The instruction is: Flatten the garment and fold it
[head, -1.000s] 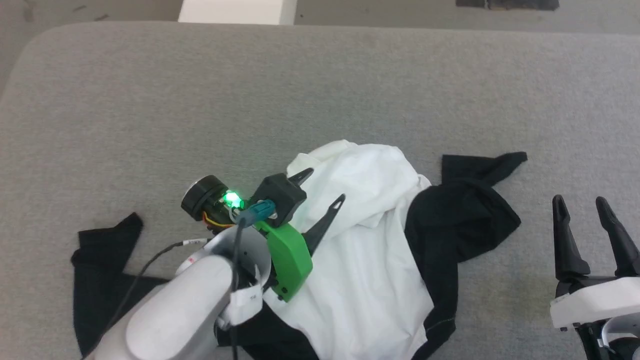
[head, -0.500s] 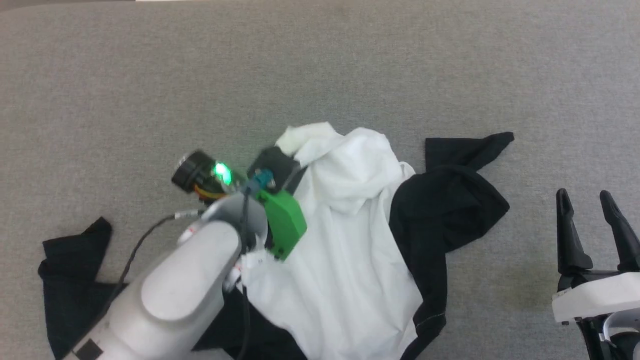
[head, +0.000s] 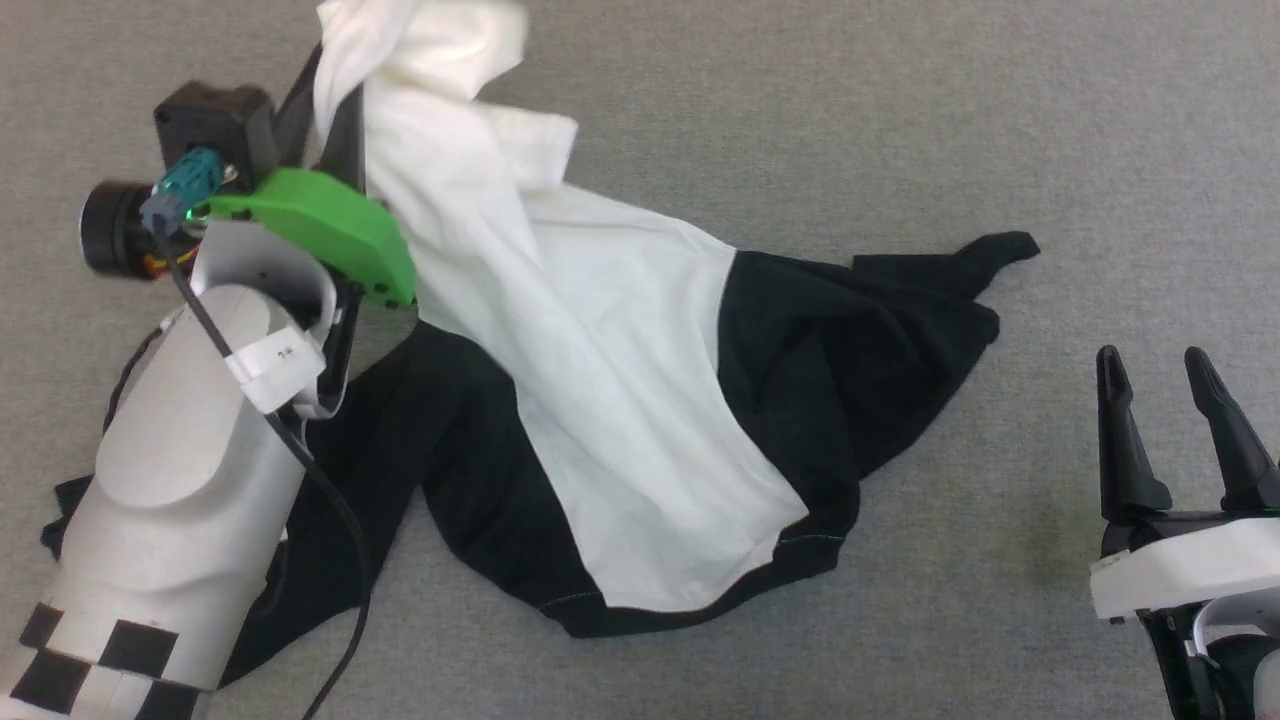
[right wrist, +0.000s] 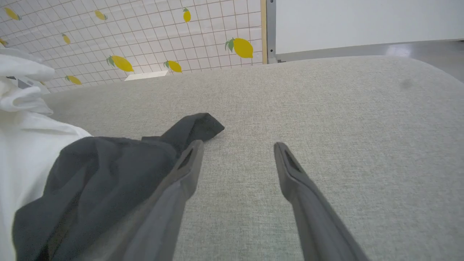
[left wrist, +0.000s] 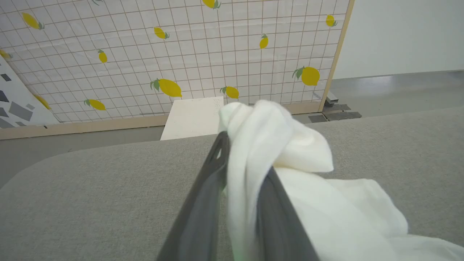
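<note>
Clamping garment (head: 620, 380): left pincer (left wrist: 241, 170)

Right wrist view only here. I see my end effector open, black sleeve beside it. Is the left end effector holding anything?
Observer: Yes. In the left wrist view the left end effector is shut on a bunch of the shirt's white body.
Operator: Where's the other sleeve?
Observer: In the head view, more black fabric, likely that sleeve, lies crumpled on the grey surface, partly under the left forearm.
</note>
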### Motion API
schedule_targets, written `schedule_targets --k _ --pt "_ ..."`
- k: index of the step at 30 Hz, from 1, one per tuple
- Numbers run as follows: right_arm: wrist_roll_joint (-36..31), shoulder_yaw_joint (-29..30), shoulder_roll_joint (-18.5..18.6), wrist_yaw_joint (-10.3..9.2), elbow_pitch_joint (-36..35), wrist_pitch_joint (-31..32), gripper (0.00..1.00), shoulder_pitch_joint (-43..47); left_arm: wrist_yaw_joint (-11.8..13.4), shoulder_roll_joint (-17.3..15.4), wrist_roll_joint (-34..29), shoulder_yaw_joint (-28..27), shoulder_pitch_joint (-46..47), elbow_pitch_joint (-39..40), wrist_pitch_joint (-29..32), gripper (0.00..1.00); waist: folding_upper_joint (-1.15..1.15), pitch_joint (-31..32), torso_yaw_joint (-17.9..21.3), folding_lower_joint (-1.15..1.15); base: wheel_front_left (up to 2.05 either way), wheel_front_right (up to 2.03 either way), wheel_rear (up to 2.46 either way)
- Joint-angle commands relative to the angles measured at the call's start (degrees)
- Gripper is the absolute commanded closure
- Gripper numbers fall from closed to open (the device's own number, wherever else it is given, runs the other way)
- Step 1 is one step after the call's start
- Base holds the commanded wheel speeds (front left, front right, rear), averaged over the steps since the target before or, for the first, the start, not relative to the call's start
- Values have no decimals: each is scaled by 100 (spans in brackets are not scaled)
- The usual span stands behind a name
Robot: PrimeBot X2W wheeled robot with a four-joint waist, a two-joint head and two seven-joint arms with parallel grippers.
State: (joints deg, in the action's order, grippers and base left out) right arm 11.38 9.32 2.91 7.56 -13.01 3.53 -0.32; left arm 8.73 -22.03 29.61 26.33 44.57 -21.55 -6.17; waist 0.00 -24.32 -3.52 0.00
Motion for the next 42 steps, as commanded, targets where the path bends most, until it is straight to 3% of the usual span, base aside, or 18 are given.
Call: schedule_targets --k 1,6,11,12,15,21,25,33,37,42 --pt "-23 -1 -3 -8 25 -32 0 -99 35 15 89 -57 -102 -127 -76 0 0 -104 109 0 0 0 0" --pt "-11 11 -3 -8 114 -74 0 -71 4 206 301 -296 -141 -36 -584 0 0 5 91 0 0 0 0" --pt "9 38 -3 -8 203 -121 0 23 74 305 159 -666 -595 1298 -869 0 0 357 0 0 0 0 0" --pt "38 3 -3 -8 258 -128 0 112 232 270 -207 -945 -1267 2337 -879 0 0 572 -41 0 0 0 0" --pt "73 -28 -3 -8 317 -136 0 224 429 186 -652 -1072 -2329 3086 -881 0 0 799 -75 0 0 0 0" --pt "127 -26 -3 -8 329 -122 0 474 777 422 -933 -1222 -4217 3707 -882 0 0 1043 -194 0 0 0 0" --pt "126 1 -3 -8 293 -91 0 554 811 768 -983 -1370 -4948 3793 -882 0 0 1110 -285 0 0 0 0" --pt "-158 10 -3 -8 -4 363 0 227 392 1237 -1272 -1499 -5191 3828 -882 0 0 1008 -492 0 0 0 0" --pt "-362 -53 99 -8 -81 1141 0 -383 165 1360 -1441 -1468 -4998 3756 -882 0 0 787 -516 0 0 0 0" --pt "-144 -154 362 -8 308 2176 0 -1177 -60 1551 -1567 -1424 -4746 3601 -883 0 0 507 -593 0 0 0 0"
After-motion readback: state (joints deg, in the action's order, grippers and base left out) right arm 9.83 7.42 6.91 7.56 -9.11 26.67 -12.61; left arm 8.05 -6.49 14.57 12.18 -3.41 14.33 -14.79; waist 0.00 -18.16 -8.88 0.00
